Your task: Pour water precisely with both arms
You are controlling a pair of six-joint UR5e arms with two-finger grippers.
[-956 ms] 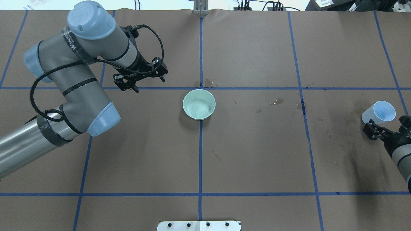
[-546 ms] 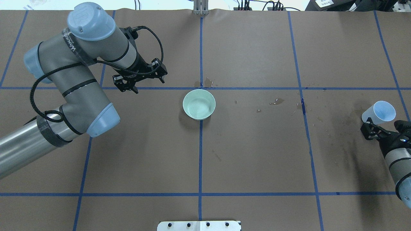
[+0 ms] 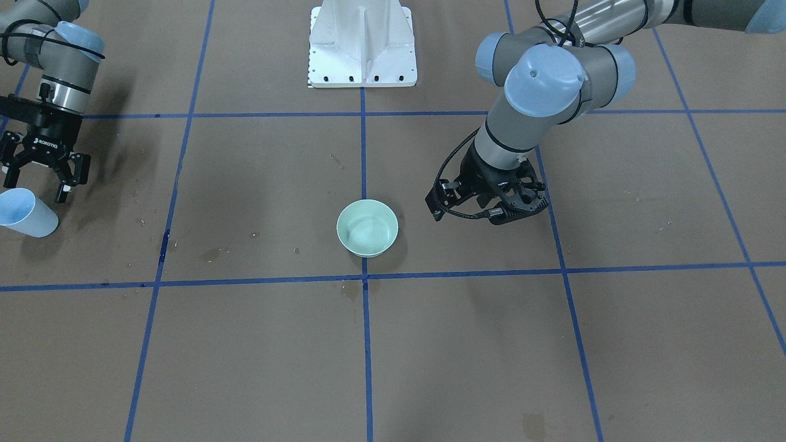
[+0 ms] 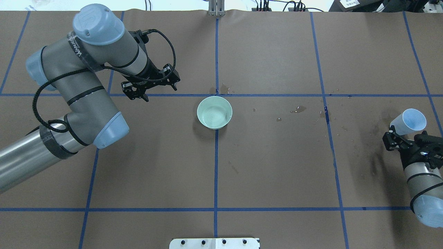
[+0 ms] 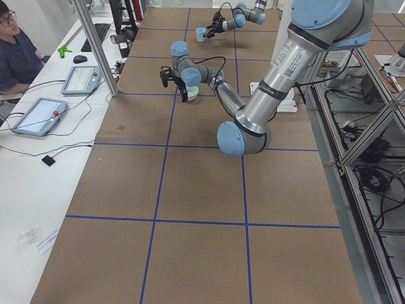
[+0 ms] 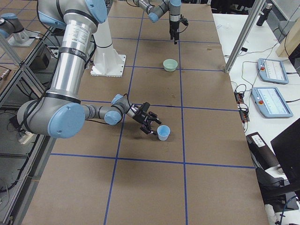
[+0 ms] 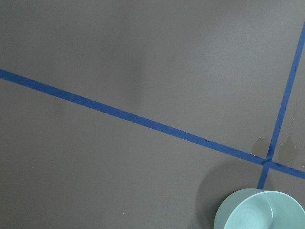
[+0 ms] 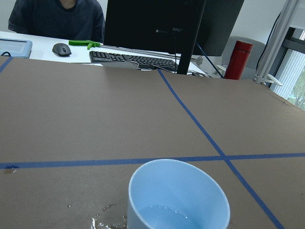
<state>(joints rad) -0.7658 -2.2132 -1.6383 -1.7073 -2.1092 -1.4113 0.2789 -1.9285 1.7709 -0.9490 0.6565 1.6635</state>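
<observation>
Brown-papered bench [image 4: 277, 166] gridded with blue tape [image 4: 216, 166]; mint-green bowl [image 4: 203, 106] at centre; pale-blue cup [image 4: 398, 123] near one end; white pedestal [image 3: 362, 43]; keyboard [image 8: 133, 58], mouse [image 8: 62, 49], red bottle [image 8: 237, 59] beyond the far edge.

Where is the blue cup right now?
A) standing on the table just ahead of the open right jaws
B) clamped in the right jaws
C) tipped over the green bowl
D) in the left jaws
A: the blue cup stands on the table, the right gripper open behind it, grasping nothing.
</observation>
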